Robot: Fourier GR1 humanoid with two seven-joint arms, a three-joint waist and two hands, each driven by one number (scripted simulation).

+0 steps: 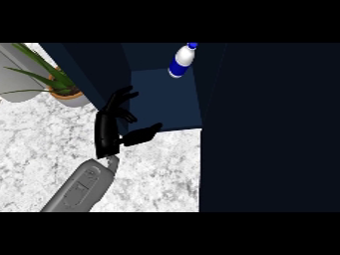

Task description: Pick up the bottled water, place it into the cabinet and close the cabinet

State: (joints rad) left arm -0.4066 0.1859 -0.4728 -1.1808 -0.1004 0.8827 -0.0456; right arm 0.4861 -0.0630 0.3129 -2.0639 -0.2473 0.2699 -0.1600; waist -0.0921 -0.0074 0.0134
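- bottled water (181,61) is inside the cabinet (165,102), at the back of its shelf, so placing looks done
- left hand (113,122) is at the cabinet's front-left edge over the worktop (154,172), fingers spread, holding nothing
- right hand not in view
- cabinet open; closing it is what's left

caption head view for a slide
White blue-labelled water bottle inside dark blue cabinet, open black left hand at its opening.
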